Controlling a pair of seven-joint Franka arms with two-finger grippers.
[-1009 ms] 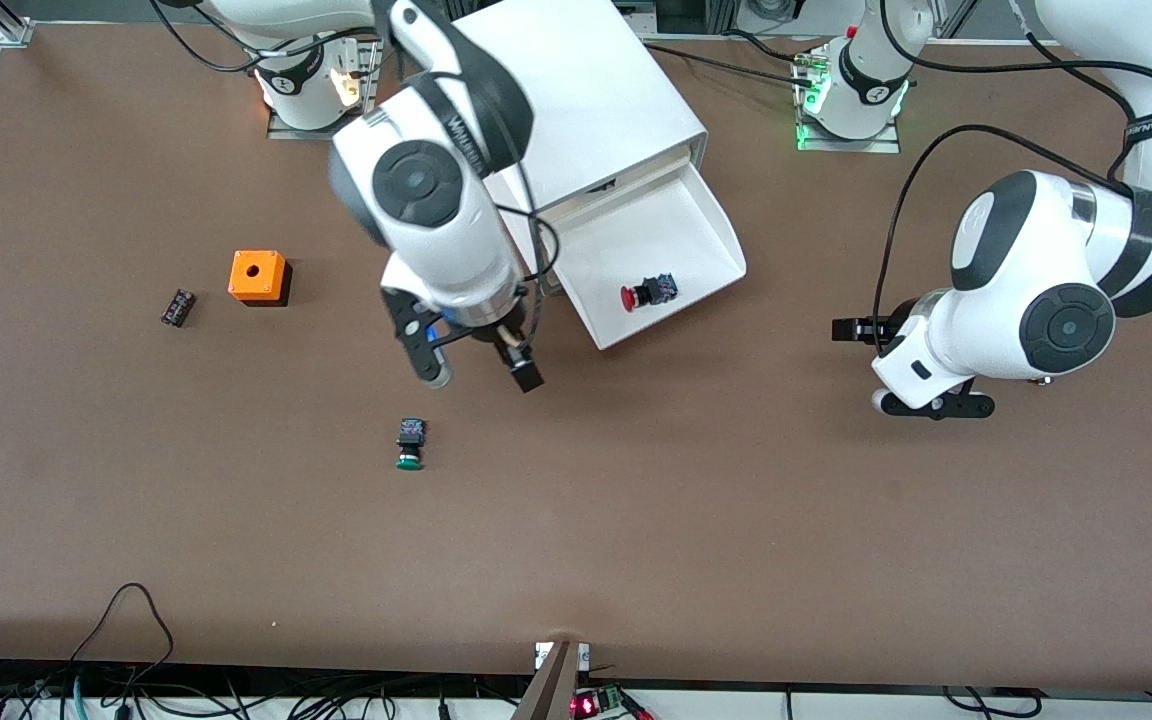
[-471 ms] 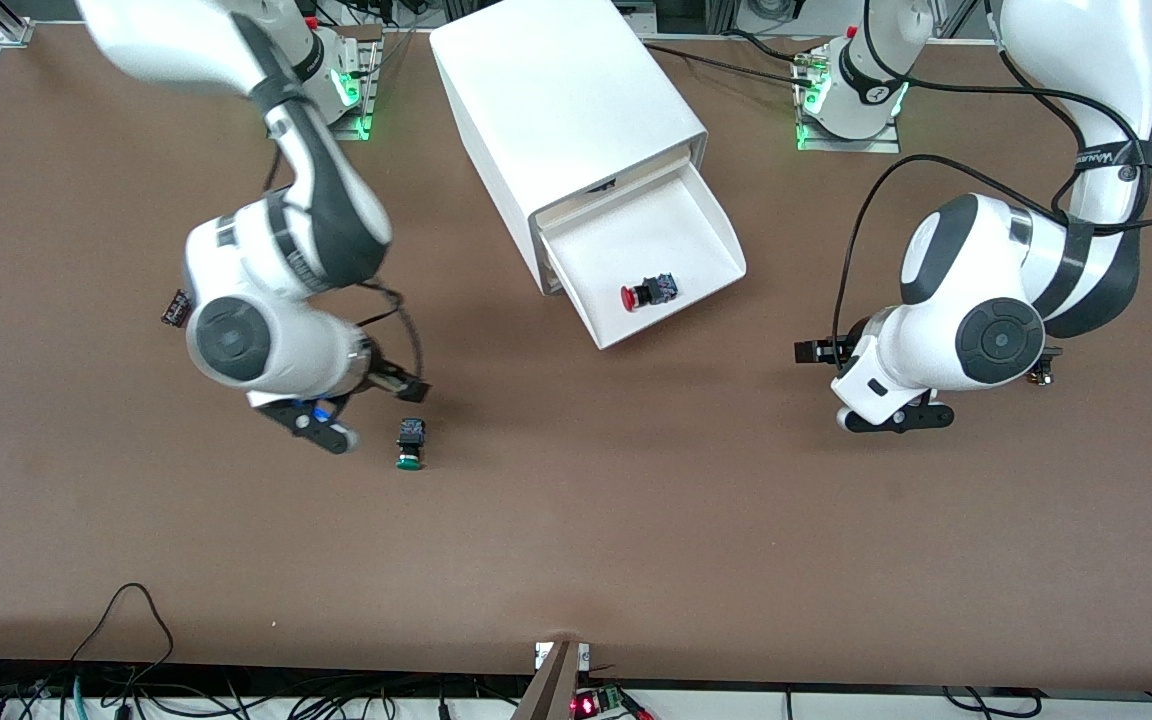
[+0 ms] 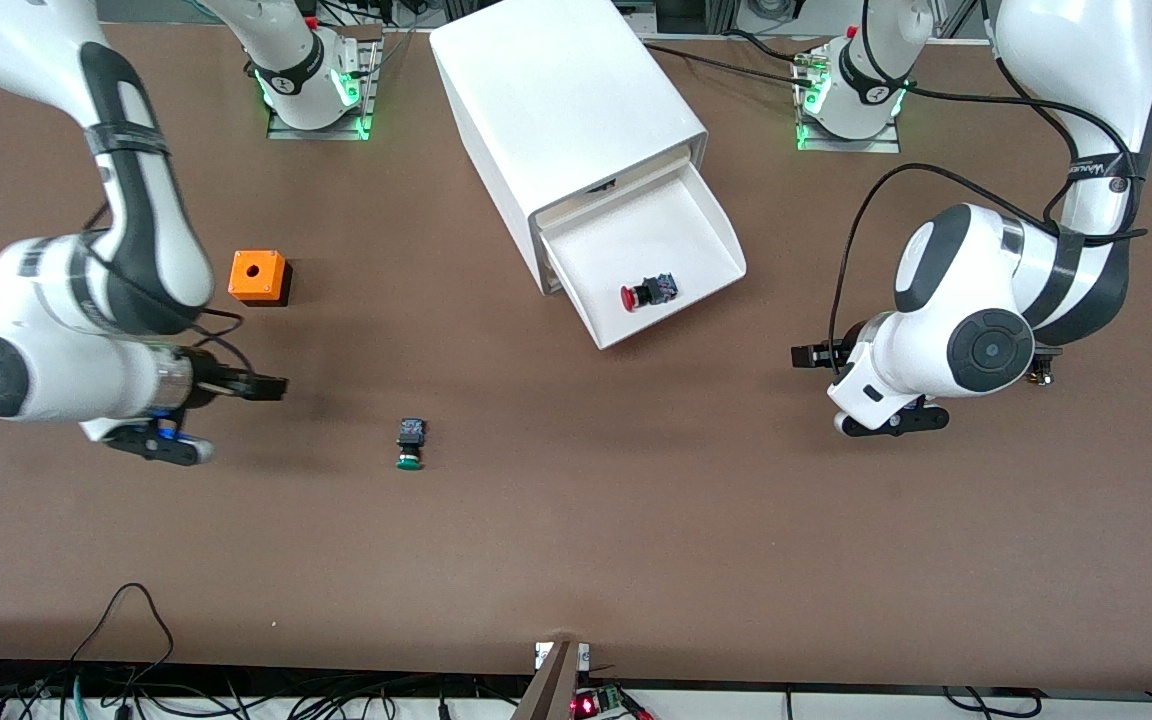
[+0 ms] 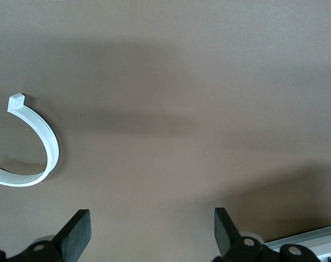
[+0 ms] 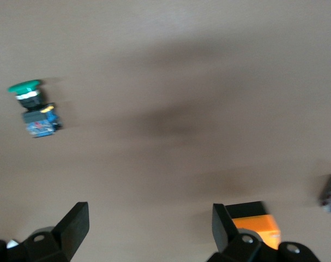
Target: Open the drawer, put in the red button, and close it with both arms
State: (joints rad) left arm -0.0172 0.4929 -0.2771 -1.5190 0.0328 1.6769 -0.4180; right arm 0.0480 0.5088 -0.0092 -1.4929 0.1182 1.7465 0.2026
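1. The drawer (image 3: 661, 250) stands pulled out of the white box cabinet (image 3: 561, 110), a shallow white tray with smooth sloped walls, its mouth facing the front camera.
2. The red button (image 3: 644, 293) lies on its side inside the drawer, near the tray's front edge, round red cap toward the right arm's end of the table, black blocky body beside it.
3. On the matte brown table (image 3: 576, 540) a green button (image 3: 409, 443) lies alone, nearer the front camera than the cabinet; in the right wrist view it shows a green cap and a blue-and-black body (image 5: 35, 109).
4. An orange box (image 3: 258, 276) with a round hole on top sits toward the right arm's end.
5. The right gripper (image 3: 201, 415) hovers over bare table near the orange box, fingers (image 5: 72, 224) spread and empty.
6. The left gripper (image 3: 861, 390) hovers over bare table toward the left arm's end, fingers (image 4: 78, 232) spread and empty; a curved white plastic strip (image 4: 37, 153) lies on the table in its wrist view.
7. Nothing stands between either gripper and the drawer front.
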